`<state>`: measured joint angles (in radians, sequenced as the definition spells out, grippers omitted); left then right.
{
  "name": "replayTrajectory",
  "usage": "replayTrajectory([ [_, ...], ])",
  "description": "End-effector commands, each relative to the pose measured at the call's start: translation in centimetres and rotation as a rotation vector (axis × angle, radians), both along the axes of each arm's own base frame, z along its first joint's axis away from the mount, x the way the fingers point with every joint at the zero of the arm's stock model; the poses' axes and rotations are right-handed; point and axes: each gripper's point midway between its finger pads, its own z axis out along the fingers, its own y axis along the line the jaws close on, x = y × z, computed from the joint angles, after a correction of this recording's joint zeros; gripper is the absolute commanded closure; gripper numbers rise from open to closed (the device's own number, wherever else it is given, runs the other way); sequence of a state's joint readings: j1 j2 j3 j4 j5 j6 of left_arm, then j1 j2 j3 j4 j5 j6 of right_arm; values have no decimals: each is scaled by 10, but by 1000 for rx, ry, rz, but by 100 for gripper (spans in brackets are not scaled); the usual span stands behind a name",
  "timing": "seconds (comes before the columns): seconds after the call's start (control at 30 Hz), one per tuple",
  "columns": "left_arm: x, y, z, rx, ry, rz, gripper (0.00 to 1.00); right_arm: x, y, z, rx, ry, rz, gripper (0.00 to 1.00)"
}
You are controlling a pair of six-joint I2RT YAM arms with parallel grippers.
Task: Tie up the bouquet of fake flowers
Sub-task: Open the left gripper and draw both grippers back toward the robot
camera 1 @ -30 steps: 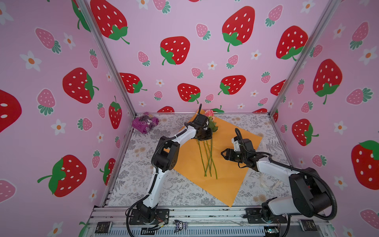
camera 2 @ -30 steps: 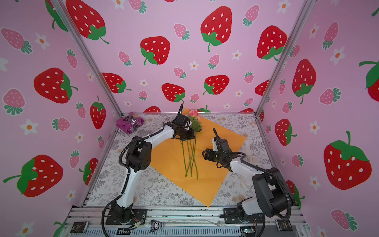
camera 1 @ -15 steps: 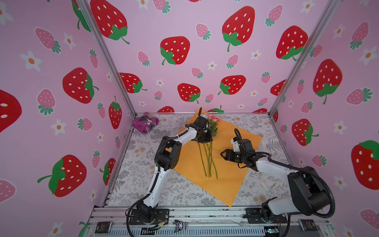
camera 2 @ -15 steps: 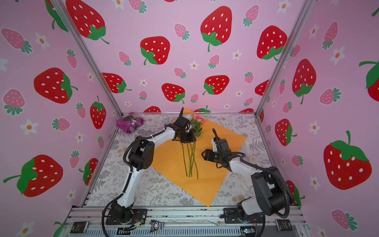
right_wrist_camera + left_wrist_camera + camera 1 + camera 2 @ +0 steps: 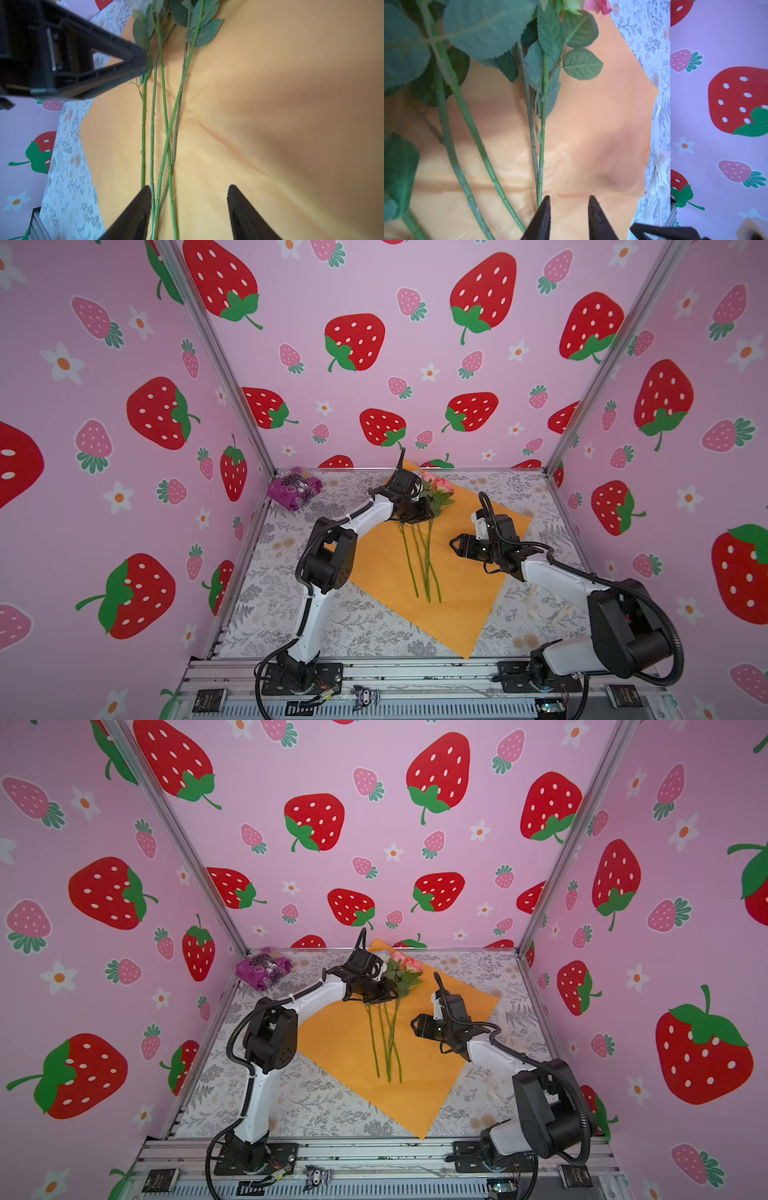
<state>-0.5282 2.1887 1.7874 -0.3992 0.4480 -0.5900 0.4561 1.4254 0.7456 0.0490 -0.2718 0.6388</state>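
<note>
L gripper [image 5: 569, 198] jaws partly apart w/ nothing between, bouquet of fake flowers [image 5: 424, 549] stems just beside one finger, flat on orange paper [image 5: 461, 614] under both grippers; R gripper [image 5: 189, 188] jaws wide apart, stems below near one finger, unclamped.

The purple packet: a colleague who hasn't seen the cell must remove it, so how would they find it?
Look at the floral-patterned table, then its far left corner where the strawberry walls meet. The purple packet lies there, off the orange paper; it alone is crinkly and purple, unlike the flowers.
</note>
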Motion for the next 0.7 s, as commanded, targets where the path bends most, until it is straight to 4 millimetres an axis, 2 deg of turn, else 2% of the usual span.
replayTrajectory([
  [0.0, -15, 18, 32, 23, -95, 7, 64, 8, -17, 18, -46, -42, -59, 39],
  [0.07, -30, 37, 38, 60, -119, 33, 62, 3, -31, 22, -85, -42, -100, 39],
  [0.13, -49, 54, 42, 74, -131, 54, 61, -11, -42, 21, -110, -15, -121, 39],
  [0.3, -100, 87, 40, 74, -133, 108, 58, -72, -53, 4, 6, 100, -163, 41],
  [0.53, -148, 110, 27, 63, -109, 155, 54, -162, -63, -34, -6, 349, -113, 41],
  [0.67, -164, 122, 22, 56, -114, 192, 53, -194, -67, -43, -23, 416, -79, 40],
])
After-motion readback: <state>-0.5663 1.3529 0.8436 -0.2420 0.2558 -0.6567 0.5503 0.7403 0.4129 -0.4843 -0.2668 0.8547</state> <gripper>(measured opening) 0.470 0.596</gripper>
